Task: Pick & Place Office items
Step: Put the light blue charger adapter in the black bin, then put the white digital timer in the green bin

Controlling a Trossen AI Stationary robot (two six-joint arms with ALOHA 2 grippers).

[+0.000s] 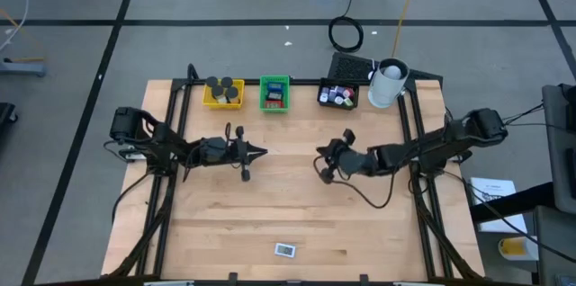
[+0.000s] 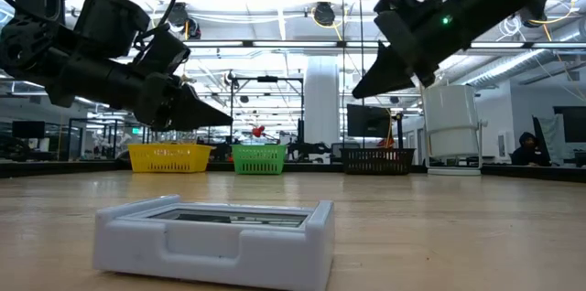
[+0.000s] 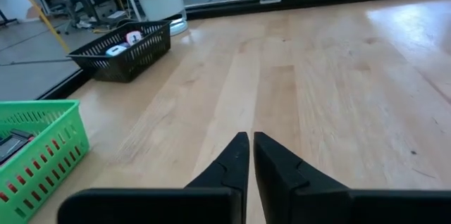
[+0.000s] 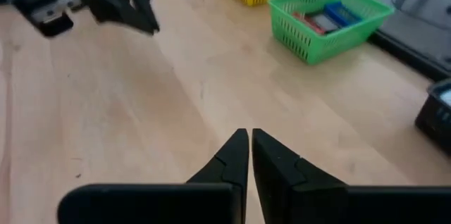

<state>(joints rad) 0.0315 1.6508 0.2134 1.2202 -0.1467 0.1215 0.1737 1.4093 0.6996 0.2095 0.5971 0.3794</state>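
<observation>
Both arms hover over the middle of the table, tips facing each other. My left end effector is pinched shut, holding nothing; my right end effector is likewise shut and empty, its fingertips meeting over bare wood.

One office item lies alone: a small white flat rectangular piece with a dark inset face, at the near edge of the table, well apart from both end effectors and nearer than either. In the low view it fills the foreground, a pale boxy frame lying flat.

The other items sit in three trays along the far edge, beyond both end effectors. Yellow tray, far left: black round rolls, about four. Green tray, centre: red and blue flat pieces, count unclear. Black tray, far right: small blue, purple and white bits, too small to count. One white bin stands just right of the black tray.
</observation>
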